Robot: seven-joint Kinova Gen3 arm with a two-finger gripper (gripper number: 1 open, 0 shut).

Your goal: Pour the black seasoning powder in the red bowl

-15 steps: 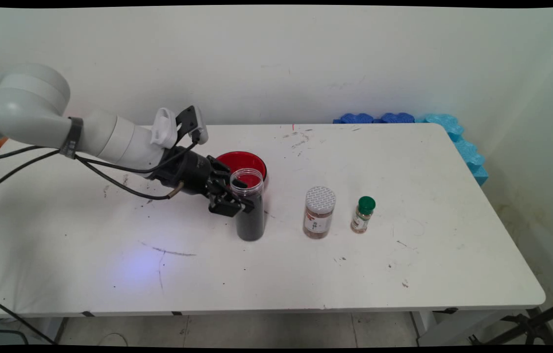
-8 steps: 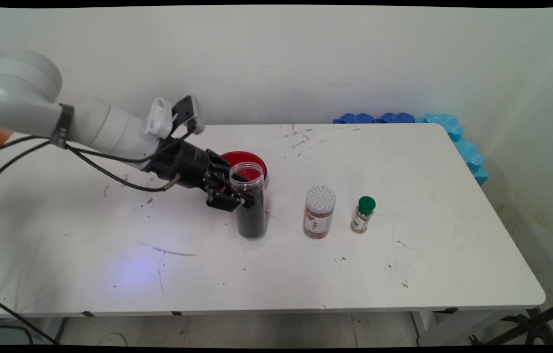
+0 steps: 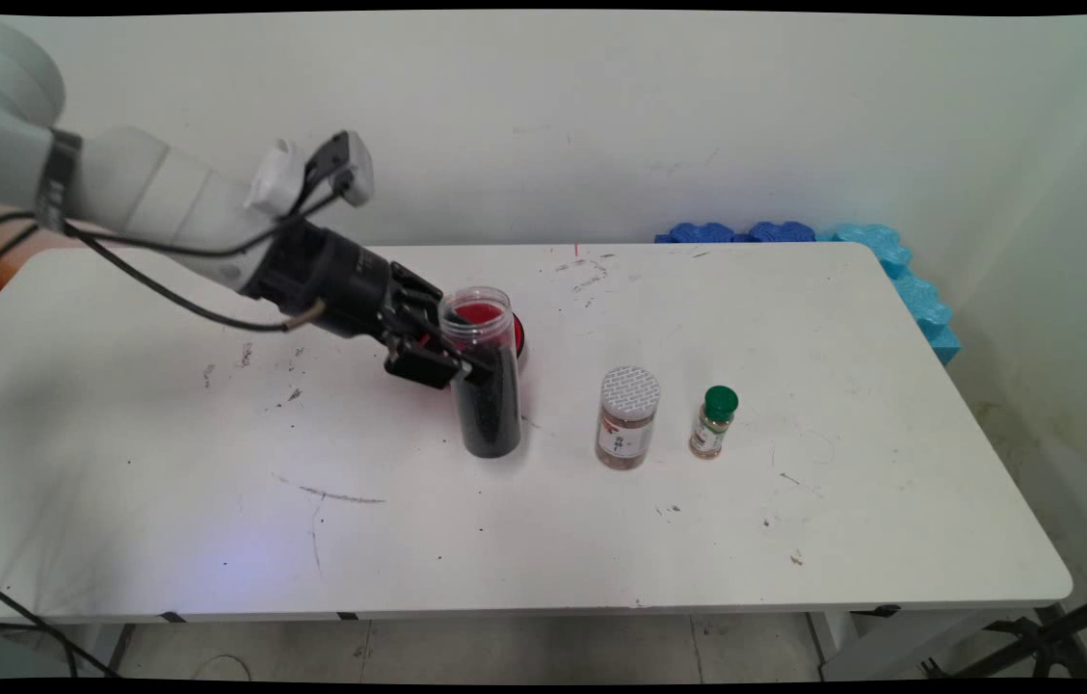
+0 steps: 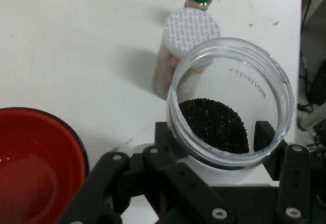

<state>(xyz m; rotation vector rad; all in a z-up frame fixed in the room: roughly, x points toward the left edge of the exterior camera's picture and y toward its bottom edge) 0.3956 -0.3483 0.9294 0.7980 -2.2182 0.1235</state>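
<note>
The pincer clamps the open clear jar of dark grains, tilted, near the middle of the table. A red bowl sits just behind it. Toward the right edge stand a white-lidded jar and a green-capped bottle.

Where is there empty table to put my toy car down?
The front of the table is bare, also the right end past the green-capped bottle. It's crowded mid-table: the gripper holding the open jar, the red bowl, the white-lidded jar.
</note>
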